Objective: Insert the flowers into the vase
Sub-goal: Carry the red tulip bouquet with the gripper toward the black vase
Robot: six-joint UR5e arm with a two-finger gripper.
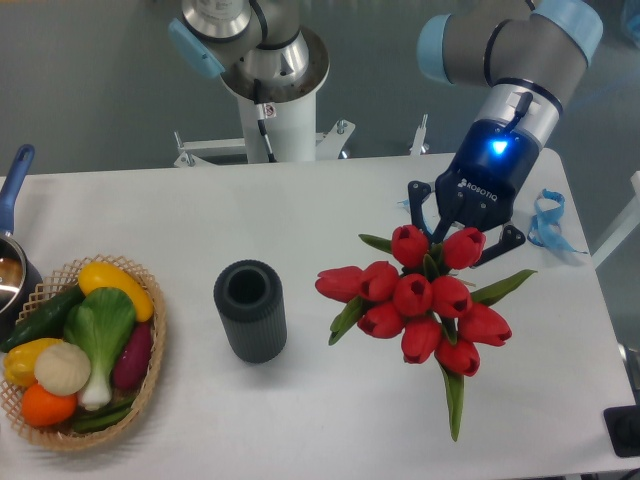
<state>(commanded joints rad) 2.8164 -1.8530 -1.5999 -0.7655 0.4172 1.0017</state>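
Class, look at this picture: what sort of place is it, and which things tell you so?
Probably a robotics lab staged with household props: a robot arm on a pedestal holds tulips over a plain white table with a vase and a vegetable basket.

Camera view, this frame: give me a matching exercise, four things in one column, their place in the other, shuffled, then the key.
Things:
1. vase
2. flowers
3. woven basket
4. blue ribbon

Places:
A. far right edge of the table, beyond the hand
B. front left corner, filled with vegetables
C. middle of the table, standing upright, mouth empty
D. right of centre, held in the hand above the table

Pairs: 1-C, 2-D, 3-B, 4-A
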